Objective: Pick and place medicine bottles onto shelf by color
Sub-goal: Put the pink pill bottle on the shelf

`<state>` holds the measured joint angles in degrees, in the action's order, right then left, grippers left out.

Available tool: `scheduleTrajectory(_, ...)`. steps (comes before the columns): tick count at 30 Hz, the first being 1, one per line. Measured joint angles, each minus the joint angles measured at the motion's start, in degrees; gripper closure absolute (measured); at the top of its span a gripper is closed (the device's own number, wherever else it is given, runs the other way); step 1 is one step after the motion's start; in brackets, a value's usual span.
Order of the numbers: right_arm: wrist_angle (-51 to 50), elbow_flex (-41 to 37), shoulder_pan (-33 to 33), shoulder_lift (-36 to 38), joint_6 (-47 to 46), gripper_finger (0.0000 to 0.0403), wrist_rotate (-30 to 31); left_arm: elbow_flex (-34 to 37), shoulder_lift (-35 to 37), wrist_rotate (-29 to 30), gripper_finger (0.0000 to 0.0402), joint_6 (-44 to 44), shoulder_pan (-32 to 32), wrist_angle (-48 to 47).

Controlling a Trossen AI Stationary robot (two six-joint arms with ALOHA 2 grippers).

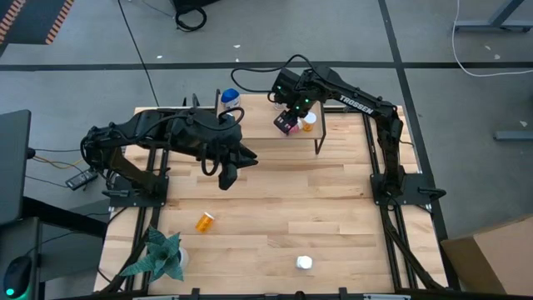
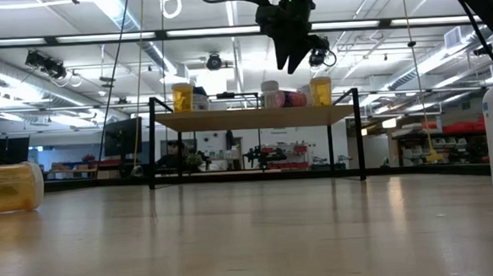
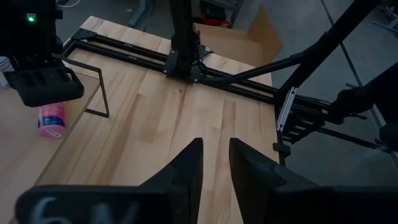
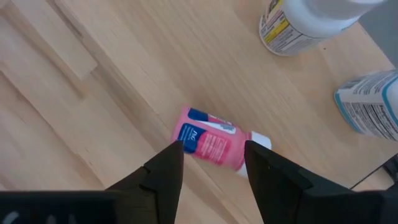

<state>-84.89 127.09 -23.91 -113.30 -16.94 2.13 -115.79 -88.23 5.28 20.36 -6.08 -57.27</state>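
The shelf (image 1: 250, 143) stands at the table's far middle. A pink bottle (image 4: 211, 144) lies on its side on the shelf top, also in the high view (image 1: 287, 126) and the low view (image 2: 292, 99). My right gripper (image 4: 214, 163) is open and hovers above the pink bottle, one finger on each side and clear of it (image 2: 297, 55). Orange bottles (image 2: 183, 97) (image 2: 321, 90) and white ones (image 2: 270, 94) stand on the shelf. My left gripper (image 1: 226, 177) is slightly open and empty over the table's middle (image 3: 216, 155).
An orange bottle (image 1: 205, 222) lies on the table at the near left, and a white bottle (image 1: 304, 262) stands near the front edge. A green plant (image 1: 158, 254) sits at the near left corner. A blue-lidded bottle (image 1: 231, 100) is at the shelf's far left.
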Motion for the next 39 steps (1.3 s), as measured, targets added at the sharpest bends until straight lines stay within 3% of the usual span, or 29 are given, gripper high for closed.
scheduleTrajectory(7,-2.8,0.0,0.6,0.0,-1.2,0.0216,-0.6,0.0,0.0,0.1,0.0309,0.0,0.0,-0.4)
scheduleTrajectory(12,-4.9,0.0,2.0,1.3,-1.2,0.0194,-0.8,0.0,0.0,4.4,0.0294,0.0,0.3,-4.1)
scheduleTrajectory(17,-5.1,0.2,4.1,5.8,-2.0,0.0176,0.3,0.0,0.0,6.3,0.0262,-0.9,2.9,-6.9)
scheduleTrajectory(23,-5.1,0.2,8.9,12.9,-10.7,0.0172,2.3,0.1,-1.0,6.4,0.021,-7.4,9.7,-6.0)
scheduleTrajectory(30,-5.2,0.2,19.8,20.5,-26.0,0.0172,11.9,0.0,-7.5,-4.6,0.0167,-9.9,18.0,1.9)
scheduleTrajectory(34,-5.1,0.2,26.6,22.9,-33.3,0.0173,19.0,0.0,-12.8,-7.6,0.0161,-13.5,19.2,4.1)
scheduleTrajectory(39,-5.1,0.2,32.2,23.8,-39.1,0.0174,23.0,0.0,-18.9,-10.2,0.0163,-16.4,20.1,4.3)
